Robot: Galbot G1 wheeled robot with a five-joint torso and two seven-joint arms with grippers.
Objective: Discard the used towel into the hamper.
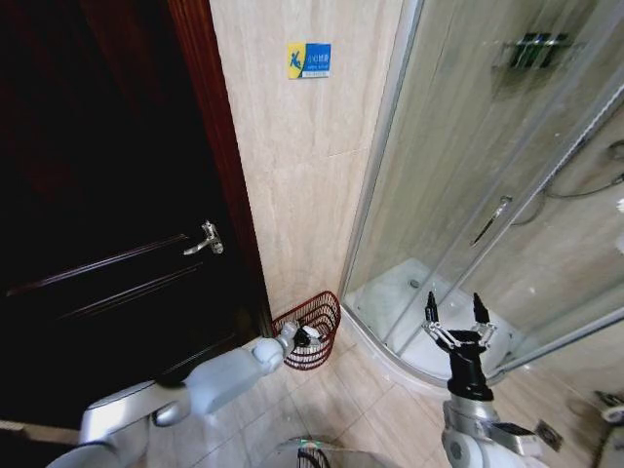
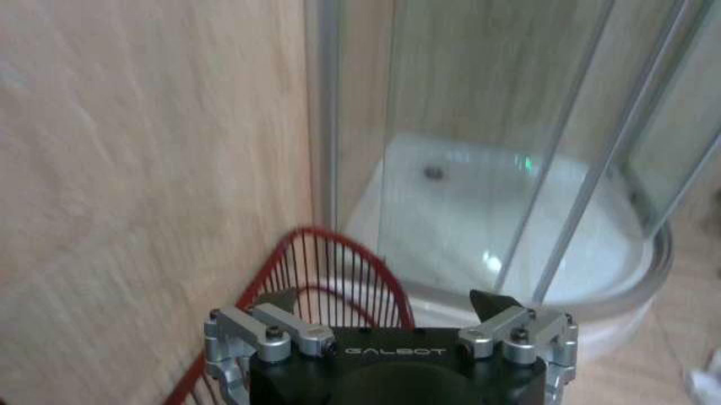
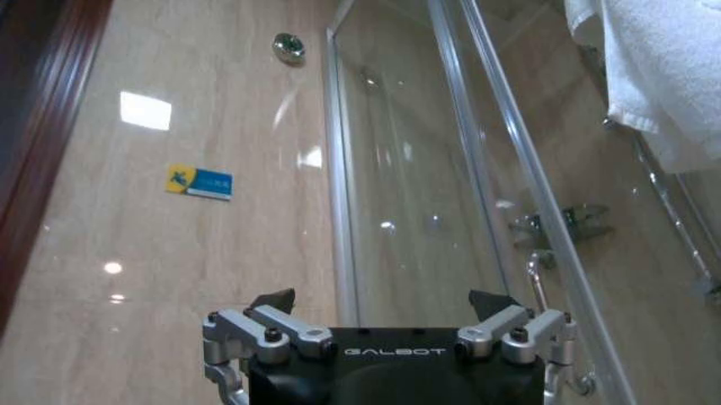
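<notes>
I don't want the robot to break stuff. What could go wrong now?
The left gripper hangs open over the hamper, which is squeezed between the wall and the glass shower door. Reaching lower, it might tip the hamper or bump the glass. The right gripper, open and raised near that door, could knock it too.

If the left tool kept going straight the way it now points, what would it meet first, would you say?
Most likely the hamper. The left tool, open, hangs just at its red wire rim and points across it toward the shower glass. Depth is unclear, so it might pass over the rim and reach the glass instead.
</notes>
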